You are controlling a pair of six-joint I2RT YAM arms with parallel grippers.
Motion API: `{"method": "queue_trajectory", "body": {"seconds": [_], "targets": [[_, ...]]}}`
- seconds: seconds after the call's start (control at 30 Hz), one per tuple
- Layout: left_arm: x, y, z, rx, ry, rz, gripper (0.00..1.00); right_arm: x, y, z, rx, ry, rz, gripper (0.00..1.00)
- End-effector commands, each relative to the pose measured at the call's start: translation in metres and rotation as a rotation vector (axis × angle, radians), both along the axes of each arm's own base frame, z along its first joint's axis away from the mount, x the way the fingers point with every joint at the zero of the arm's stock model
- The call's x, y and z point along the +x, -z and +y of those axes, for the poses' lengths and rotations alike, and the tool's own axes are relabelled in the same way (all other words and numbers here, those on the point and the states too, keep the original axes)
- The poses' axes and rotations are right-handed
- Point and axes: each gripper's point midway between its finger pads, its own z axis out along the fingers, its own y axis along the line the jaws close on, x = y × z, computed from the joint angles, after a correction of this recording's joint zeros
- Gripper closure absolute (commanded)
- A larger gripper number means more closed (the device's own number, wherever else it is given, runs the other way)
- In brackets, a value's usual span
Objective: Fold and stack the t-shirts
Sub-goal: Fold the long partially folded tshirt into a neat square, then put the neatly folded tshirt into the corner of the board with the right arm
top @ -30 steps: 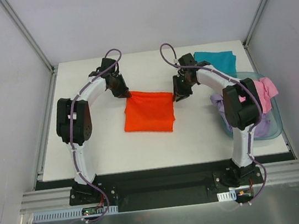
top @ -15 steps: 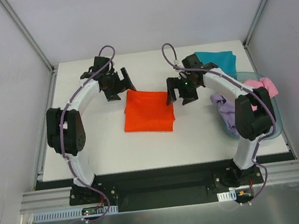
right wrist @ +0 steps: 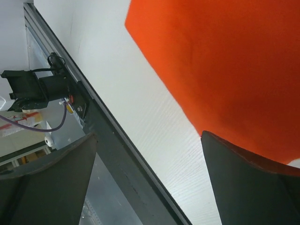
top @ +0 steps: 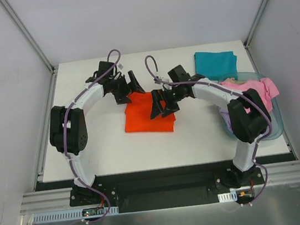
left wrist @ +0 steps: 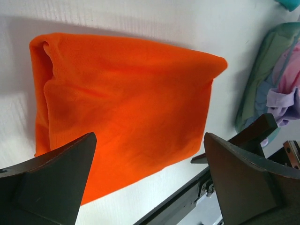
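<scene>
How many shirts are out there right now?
4: orange-red shirt in the middle, teal shirt folded far right, pink shirt and lavender shirt in the blue tub, which may hide more.

No legible text, labels, brands or numbers in any view.
- orange-red t-shirt (left wrist: 131,93): plain cloth, no print or tag showing, in both wrist views and from the top.
- teal t-shirt (top: 216,63): plain as well.
- left base board (top: 89,212) and right base board (top: 241,195), on the rail at the near edge of the desk: any markings are too small to read.
- Background hardware in the right wrist view is too blurred to read.
</scene>
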Motion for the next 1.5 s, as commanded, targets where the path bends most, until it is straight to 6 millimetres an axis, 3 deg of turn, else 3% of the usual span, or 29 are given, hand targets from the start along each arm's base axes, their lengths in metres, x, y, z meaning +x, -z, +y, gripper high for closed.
{"method": "queue_trajectory", "body": {"seconds": [0.0,0.2,0.33,0.43,0.63,0.67,0.87,0.93,1.03,1.1,1.13,1.2,1.23,1.27,1.37,1.43,1.47], "targets": [[0.008,0.015,-0.015,-0.053,0.036,0.032,0.01,0.017,0.021,0.004,0.024,0.001,0.057,0.03],[0.021,0.054,-0.018,-0.030,0.043,0.089,0.01,0.040,0.060,-0.014,-0.029,0.070,0.127,0.03],[0.011,0.078,-0.019,-0.034,0.051,0.157,0.01,0.045,0.074,-0.023,-0.043,0.096,0.162,0.03],[-0.004,0.090,-0.010,0.005,0.033,0.190,0.01,0.038,0.079,-0.026,-0.048,0.095,0.189,0.03],[-0.042,0.081,0.003,0.060,0.035,0.176,0.01,0.006,0.082,-0.037,-0.065,0.085,0.230,0.03],[-0.050,0.075,0.005,0.073,0.033,0.162,0.01,0.002,0.073,-0.038,-0.059,0.083,0.204,0.03],[-0.085,0.042,0.002,0.084,0.049,0.080,0.01,-0.040,0.062,-0.037,-0.119,0.032,0.140,0.03],[-0.090,0.033,0.004,0.101,0.036,0.045,0.01,-0.049,0.045,-0.036,-0.138,0.018,0.089,0.03],[-0.096,0.014,0.015,0.115,-0.001,-0.024,0.01,-0.046,0.020,-0.042,-0.185,0.020,-0.044,0.03],[-0.104,0.014,0.023,0.139,-0.020,-0.026,0.01,-0.030,0.010,-0.052,-0.243,0.115,-0.145,0.03],[-0.109,0.009,0.027,0.142,-0.030,-0.043,0.01,-0.021,-0.015,-0.056,-0.208,0.160,-0.249,0.03],[-0.116,0.006,0.035,0.157,-0.055,-0.055,0.01,-0.004,-0.031,-0.079,-0.264,0.312,-0.375,0.03],[-0.118,0.000,0.044,0.181,-0.088,-0.085,0.01,0.001,-0.058,-0.087,-0.227,0.373,-0.463,0.03],[-0.121,-0.002,0.049,0.191,-0.105,-0.095,0.01,0.004,-0.069,-0.094,-0.223,0.422,-0.505,0.03],[-0.128,-0.011,0.069,0.243,-0.173,-0.142,0.01,0.011,-0.079,-0.120,-0.259,0.587,-0.533,0.03],[-0.132,-0.017,0.080,0.269,-0.210,-0.167,0.01,0.014,-0.072,-0.122,-0.278,0.575,-0.521,0.03],[-0.130,-0.016,0.092,0.316,-0.254,-0.178,0.00,0.017,-0.058,-0.121,-0.310,0.551,-0.477,0.03]]}}
